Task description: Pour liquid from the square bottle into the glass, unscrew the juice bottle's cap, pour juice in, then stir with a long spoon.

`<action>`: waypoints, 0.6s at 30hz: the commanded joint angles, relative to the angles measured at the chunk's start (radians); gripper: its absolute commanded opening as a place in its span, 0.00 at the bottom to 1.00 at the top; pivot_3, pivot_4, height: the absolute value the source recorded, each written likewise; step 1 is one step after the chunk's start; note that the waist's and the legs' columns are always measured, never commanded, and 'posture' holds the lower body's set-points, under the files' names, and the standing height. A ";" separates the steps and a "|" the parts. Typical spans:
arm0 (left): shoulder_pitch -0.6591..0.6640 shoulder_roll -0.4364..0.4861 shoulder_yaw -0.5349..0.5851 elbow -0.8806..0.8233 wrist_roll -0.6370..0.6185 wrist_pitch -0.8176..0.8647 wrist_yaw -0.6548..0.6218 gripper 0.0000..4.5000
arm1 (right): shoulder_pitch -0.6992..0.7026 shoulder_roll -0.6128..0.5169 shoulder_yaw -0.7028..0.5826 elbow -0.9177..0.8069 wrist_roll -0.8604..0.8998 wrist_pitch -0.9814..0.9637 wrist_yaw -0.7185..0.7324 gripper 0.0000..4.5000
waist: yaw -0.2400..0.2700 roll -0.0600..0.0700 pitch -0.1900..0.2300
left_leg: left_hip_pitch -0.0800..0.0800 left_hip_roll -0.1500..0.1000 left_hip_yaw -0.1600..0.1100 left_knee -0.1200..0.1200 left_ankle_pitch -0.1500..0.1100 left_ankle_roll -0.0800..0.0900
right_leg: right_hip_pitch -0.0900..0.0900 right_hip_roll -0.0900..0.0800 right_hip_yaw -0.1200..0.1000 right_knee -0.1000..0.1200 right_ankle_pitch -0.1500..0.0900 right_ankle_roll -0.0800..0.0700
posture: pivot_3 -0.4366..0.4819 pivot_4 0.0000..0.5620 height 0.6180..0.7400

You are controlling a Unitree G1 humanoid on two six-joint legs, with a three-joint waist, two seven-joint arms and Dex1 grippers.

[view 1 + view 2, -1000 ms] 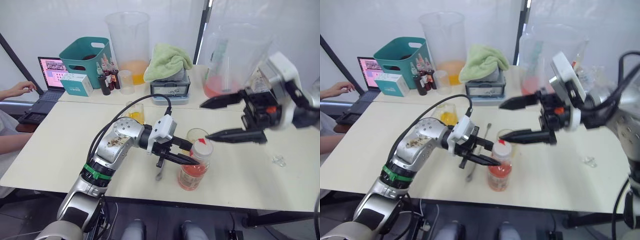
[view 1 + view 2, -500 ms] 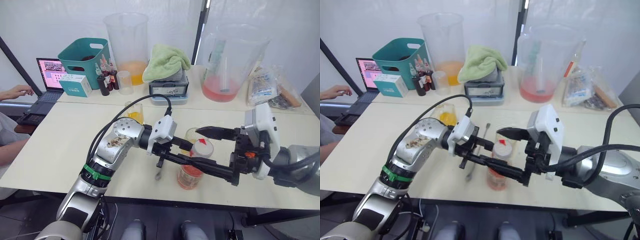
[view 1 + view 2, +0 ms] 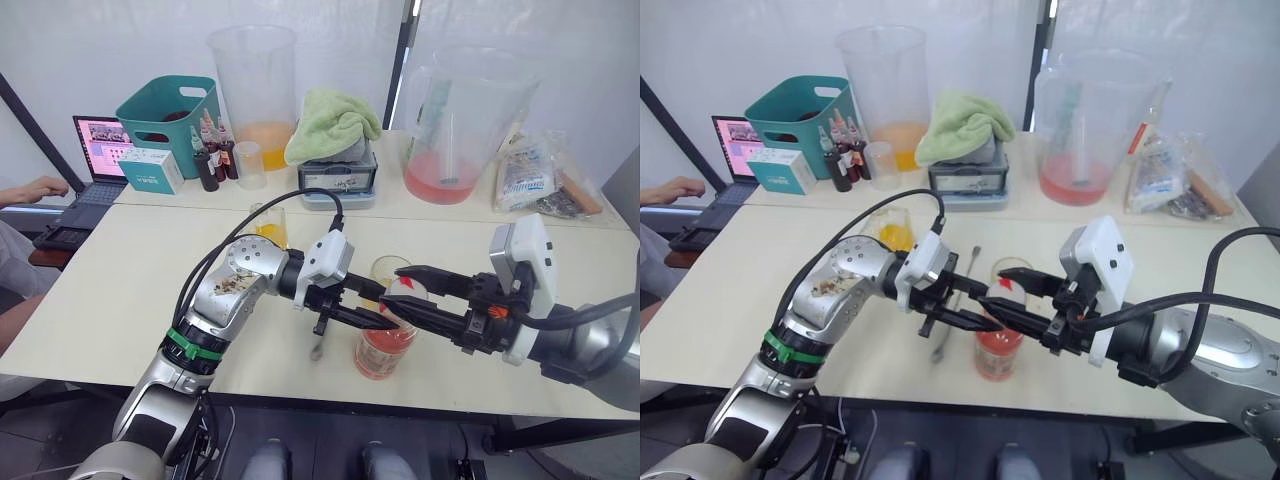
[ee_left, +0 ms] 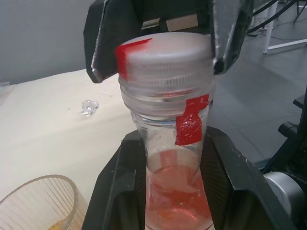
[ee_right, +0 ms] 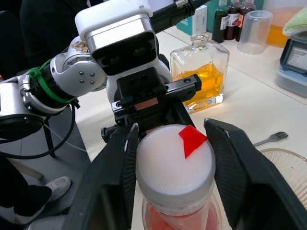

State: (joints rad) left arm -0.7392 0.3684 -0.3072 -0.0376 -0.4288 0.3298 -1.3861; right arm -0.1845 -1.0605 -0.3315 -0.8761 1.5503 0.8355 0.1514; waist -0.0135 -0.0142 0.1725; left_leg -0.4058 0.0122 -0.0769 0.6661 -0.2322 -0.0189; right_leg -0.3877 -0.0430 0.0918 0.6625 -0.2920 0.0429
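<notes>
The juice bottle (image 3: 384, 347) stands upright near the table's front edge, with pinkish-red liquid filling more than half of it. My left gripper (image 3: 366, 306) is shut on its upper body, one black finger (image 4: 120, 191) on each side. My right gripper (image 5: 171, 139) reaches in from the right and is shut on the white-and-red cap (image 5: 175, 160), its fingers (image 5: 125, 158) pressing both sides. The glass (image 3: 390, 269) stands just behind the bottle. The square bottle (image 3: 270, 223), with yellow-orange liquid, stands behind my left arm. The long spoon (image 3: 940, 343) lies on the table under my left gripper.
Two huge clear jugs (image 3: 255, 80) (image 3: 465, 110), a teal basket (image 3: 170, 105), dark small bottles (image 3: 212, 152) and a green cloth (image 3: 335, 120) on a box line the back. A laptop (image 3: 100, 150) and a person's hand (image 3: 35, 190) are at far left. A small clear object (image 4: 89, 106) lies to the right.
My right gripper's fingers have come down from above the bottle to cap height and closed in on the cap. My left gripper and the bottle have stayed put.
</notes>
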 commanded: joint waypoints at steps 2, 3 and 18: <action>-0.015 -0.001 -0.002 -0.025 -0.004 0.000 0.000 0.26 | -0.008 -0.015 -0.008 -0.009 -0.015 -0.038 0.004 0.37 | 0.000 0.000 0.000 | 0.000 0.000 0.000 0.000 0.000 0.000 | 0.000 0.000 0.000 0.000 0.000 0.000 | 0.48 0.27 1.00; -0.015 -0.001 -0.002 -0.025 -0.004 0.001 0.000 0.26 | -0.016 -0.016 -0.004 -0.004 -0.022 -0.041 0.009 0.37 | 0.000 0.000 0.000 | 0.000 0.000 0.000 0.000 0.000 0.000 | 0.000 0.000 0.000 0.000 0.000 0.000 | 0.48 0.27 1.00; -0.028 0.005 -0.015 -0.002 -0.003 -0.012 -0.028 0.26 | -0.659 -0.060 0.583 0.589 -0.734 -0.217 1.391 0.37 | -0.013 0.003 0.001 | 0.002 0.002 0.004 0.000 0.000 0.000 | 0.001 0.000 0.000 -0.006 0.000 0.000 | 0.48 0.27 1.00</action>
State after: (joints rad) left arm -0.7672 0.3640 -0.3352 -0.0322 -0.4278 0.3122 -1.4074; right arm -0.7858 -1.1346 0.1839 -0.3554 0.8986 0.6483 1.3679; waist -0.0269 -0.0116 0.1733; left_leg -0.4044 0.0142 -0.0725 0.6655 -0.2321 -0.0187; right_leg -0.3872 -0.0429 0.0914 0.6561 -0.2922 0.0431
